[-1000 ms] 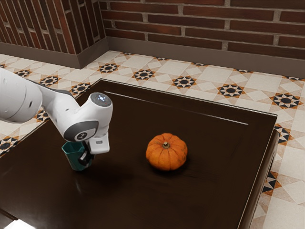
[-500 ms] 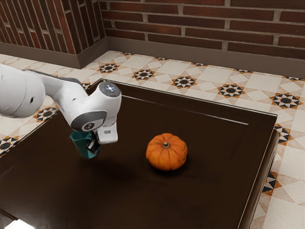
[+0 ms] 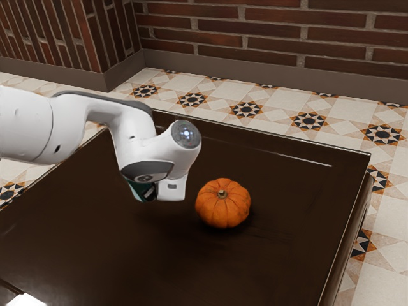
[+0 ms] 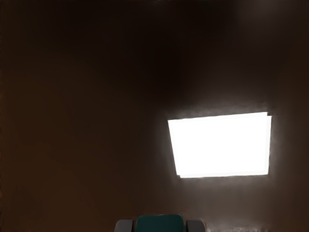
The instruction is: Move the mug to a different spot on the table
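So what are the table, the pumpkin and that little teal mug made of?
The table: dark wood by its look, polished or lacquered; it mirrors a bright patch of light in the wrist view. The pumpkin: orange, ribbed, matte skin with a stem; real or plastic, I cannot tell. The mug: teal, plain and smooth, perhaps glazed ceramic or plastic; too little shows to say.
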`<action>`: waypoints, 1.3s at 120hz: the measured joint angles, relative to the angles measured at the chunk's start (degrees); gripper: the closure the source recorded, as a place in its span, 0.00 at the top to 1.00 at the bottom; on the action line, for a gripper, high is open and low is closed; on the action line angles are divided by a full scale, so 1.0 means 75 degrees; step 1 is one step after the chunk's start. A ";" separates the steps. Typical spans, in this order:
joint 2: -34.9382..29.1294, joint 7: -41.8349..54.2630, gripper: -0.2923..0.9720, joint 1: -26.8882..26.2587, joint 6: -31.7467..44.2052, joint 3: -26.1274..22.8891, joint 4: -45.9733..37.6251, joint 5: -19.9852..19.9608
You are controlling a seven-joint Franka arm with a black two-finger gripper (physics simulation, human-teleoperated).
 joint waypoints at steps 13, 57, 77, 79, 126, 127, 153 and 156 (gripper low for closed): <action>0.0075 -0.0043 0.19 -0.0037 0.0168 -0.0017 0.0063 0.0461; 0.0693 -0.0182 0.18 -0.0031 0.0627 -0.0080 0.0112 0.0785; 0.0938 -0.0254 0.18 0.0015 0.0933 -0.0081 0.0085 0.0749; 0.0962 -0.0261 0.18 0.0018 0.0961 -0.0081 0.0085 0.0746; 0.1161 -0.0281 0.44 0.0108 0.1251 -0.0086 0.0085 0.0623; 0.1161 -0.0278 0.45 0.0108 0.1250 -0.0086 0.0086 0.0620; 0.1088 -0.0204 0.63 0.0102 0.1240 -0.0087 0.0085 0.0585; 0.1064 -0.0196 0.64 0.0094 0.1231 -0.0086 0.0083 0.0582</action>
